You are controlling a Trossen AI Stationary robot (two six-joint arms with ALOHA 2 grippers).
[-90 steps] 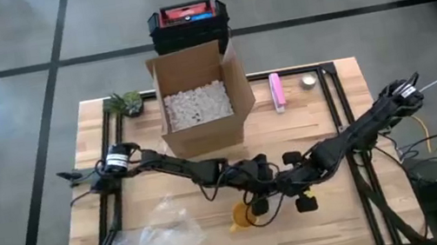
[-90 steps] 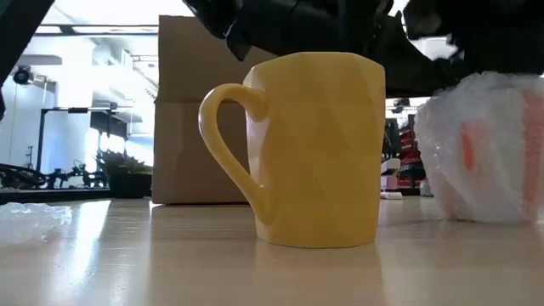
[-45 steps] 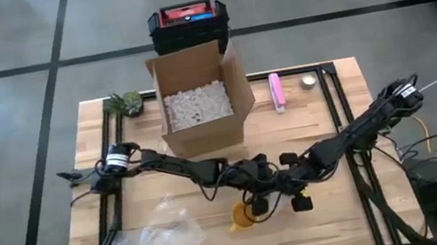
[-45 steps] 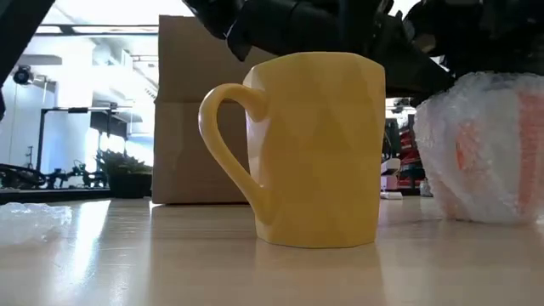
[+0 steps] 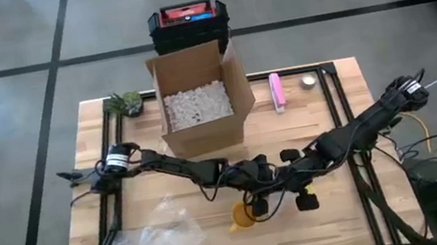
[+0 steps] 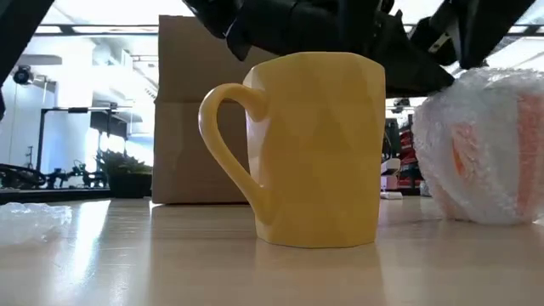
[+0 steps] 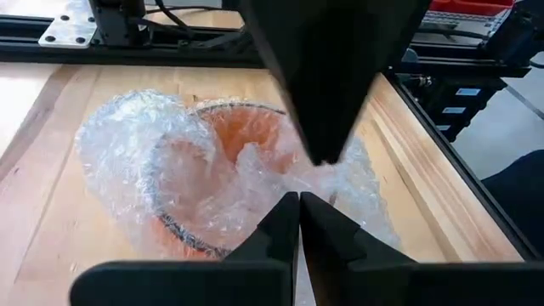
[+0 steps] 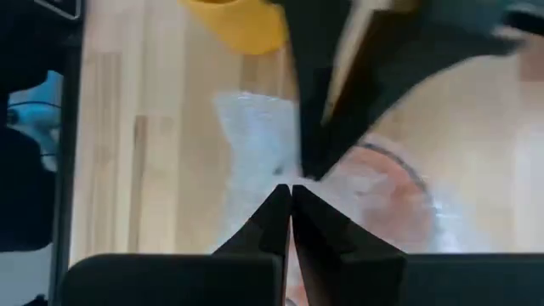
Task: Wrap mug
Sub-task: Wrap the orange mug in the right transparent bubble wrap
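An orange mug wrapped in bubble wrap (image 7: 212, 170) (image 6: 480, 153) stands on the wooden table right of a bare yellow mug (image 6: 314, 144) (image 5: 242, 216). Both stand upright on their bases. My left gripper (image 7: 299, 204) (image 5: 270, 183) and my right gripper (image 8: 291, 194) (image 5: 288, 183) meet tip to tip just above the wrapped mug. Both are shut, with nothing at their tips. In the high view the two grippers hide the wrapped mug. My left gripper has its shut fingertips just above the loose bubble wrap at the mug's mouth (image 7: 270, 174), coming from the table's left and slanting down. The wrap lies loosely around and in the mug's open mouth; layers cannot be told. The mug stays on the table. My right gripper has its shut fingertips above the wrap at the mug's top (image 8: 270, 161), coming from the table's right and slanting down. Its tips nearly touch my left gripper's fingers (image 8: 310, 144). The mug's base rests on the table.
An open cardboard box (image 5: 197, 99) filled with white packing bits stands behind the mugs. A loose sheet of bubble wrap (image 5: 145, 244) lies at the near left. A small plant (image 5: 126, 102), a pink object (image 5: 277, 91) and a black case (image 5: 188, 22) sit at the back.
My right gripper has risen and tipped a little above the wrapped mug. The wrapped mug has turned slightly on the table, showing more orange through the wrap in the low view. The yellow mug has stayed put.
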